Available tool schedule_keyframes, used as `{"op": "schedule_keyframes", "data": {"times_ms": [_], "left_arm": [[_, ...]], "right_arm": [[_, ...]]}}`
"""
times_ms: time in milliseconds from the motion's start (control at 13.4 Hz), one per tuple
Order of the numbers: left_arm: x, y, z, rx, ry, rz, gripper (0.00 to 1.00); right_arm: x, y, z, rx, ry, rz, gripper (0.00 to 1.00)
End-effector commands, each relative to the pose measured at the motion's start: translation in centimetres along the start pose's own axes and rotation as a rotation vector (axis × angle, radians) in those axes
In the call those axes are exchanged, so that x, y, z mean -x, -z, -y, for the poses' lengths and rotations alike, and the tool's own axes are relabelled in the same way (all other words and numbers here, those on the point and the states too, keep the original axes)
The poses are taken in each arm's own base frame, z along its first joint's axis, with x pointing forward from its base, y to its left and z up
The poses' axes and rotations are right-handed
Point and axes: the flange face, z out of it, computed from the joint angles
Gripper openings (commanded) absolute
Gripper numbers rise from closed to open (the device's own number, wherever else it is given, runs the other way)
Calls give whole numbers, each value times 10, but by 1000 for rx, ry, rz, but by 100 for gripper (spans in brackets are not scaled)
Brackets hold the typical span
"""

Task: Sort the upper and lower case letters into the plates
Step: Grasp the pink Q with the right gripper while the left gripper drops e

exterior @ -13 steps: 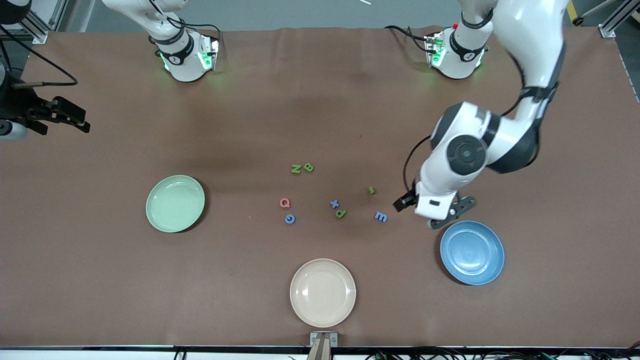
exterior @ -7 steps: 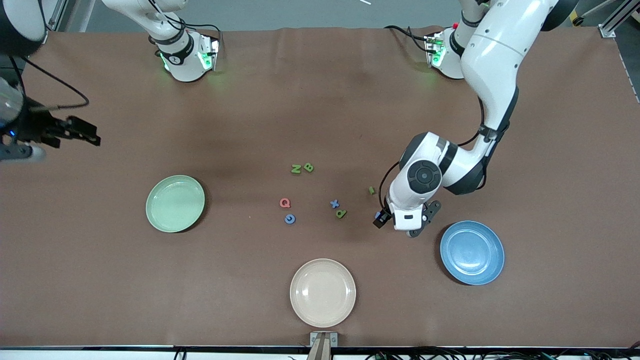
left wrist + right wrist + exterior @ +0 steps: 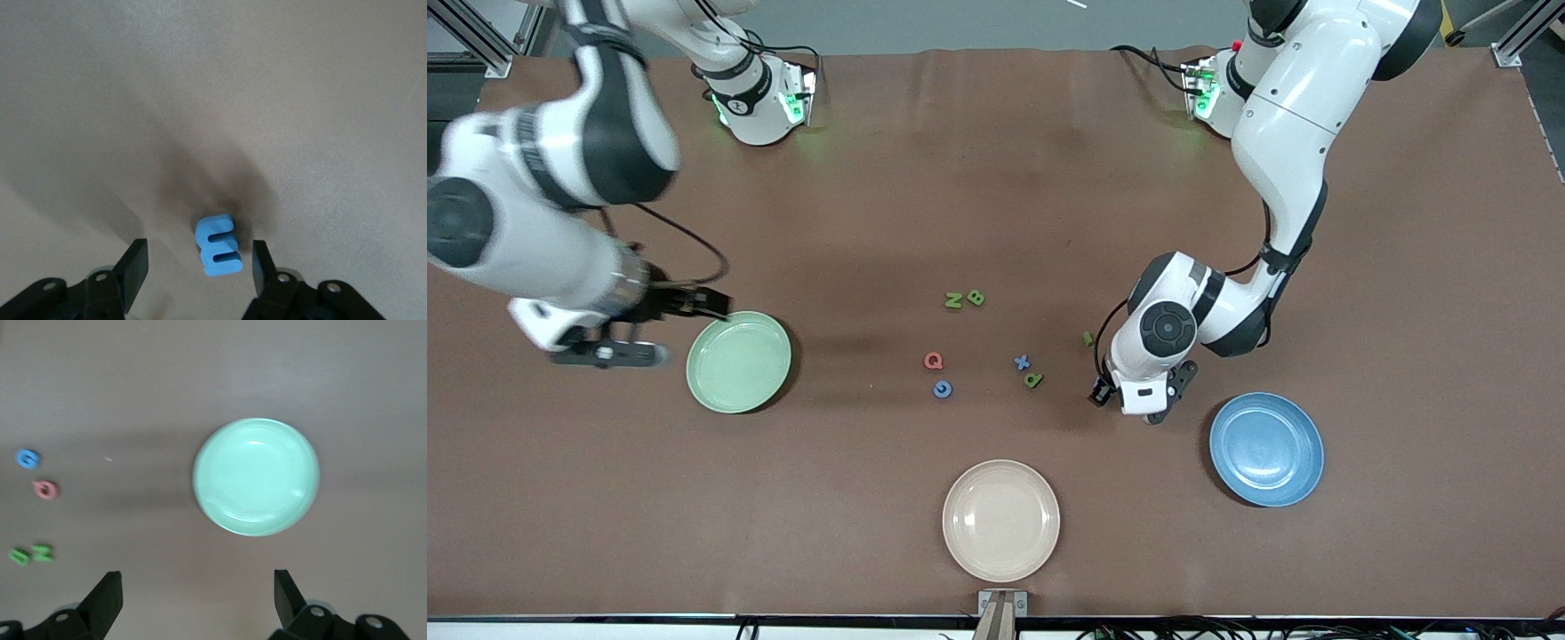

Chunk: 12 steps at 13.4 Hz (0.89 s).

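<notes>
My left gripper point(image 3: 1103, 391) is open, low over the table beside the blue plate point(image 3: 1266, 449). Its fingers stand either side of the blue m point(image 3: 218, 245), not touching it; the m is hidden in the front view. In the left wrist view the left gripper point(image 3: 198, 261) is empty. My right gripper point(image 3: 710, 307) is open and empty over the table by the mint green plate point(image 3: 738, 362), which also shows in the right wrist view point(image 3: 256, 477). Green N point(image 3: 953, 300), green B point(image 3: 976, 298), pink Q point(image 3: 933, 360), blue G point(image 3: 942, 388), blue x point(image 3: 1022, 362), green p point(image 3: 1033, 380) and green i point(image 3: 1088, 338) lie mid-table.
A cream-beige plate point(image 3: 1000, 520) sits nearest the front camera, mid-table. Both task plates hold nothing. The right arm's big white links hang over the table at the right arm's end.
My left gripper moved from the blue plate's edge over to the blue m and came down around it. My right arm swung in from the table's end to the mint plate.
</notes>
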Motion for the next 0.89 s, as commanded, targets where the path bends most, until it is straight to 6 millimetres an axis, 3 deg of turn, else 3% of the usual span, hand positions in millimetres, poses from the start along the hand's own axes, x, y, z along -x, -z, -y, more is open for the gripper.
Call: {"op": "schedule_keyframes", "data": {"times_ms": [0,223,298,447,595,819], "left_arm": [[1,-8,-5,11,8,-15,68],[-1,-15,-6,28,7,-13,59],[-1,-15,-6,28,-1,-13,48],[-9,-11,-5,30,-28,-33,10],[-18,-7,-1,15,-92,-68,2],[-53,44,4,5,-177,-93,0]], "right_arm": [[-9,-47,73,-36,-60,-26,100],[-11,-111,142,-51,-77,-79,100],[-9,-134,162,-57,-78,-94,100],[-1,-178,201,-61,-81,-130,94],[1,-213,218,-68,-76,-155,83],[11,-248,236,-44,-62,-163,82]]}}
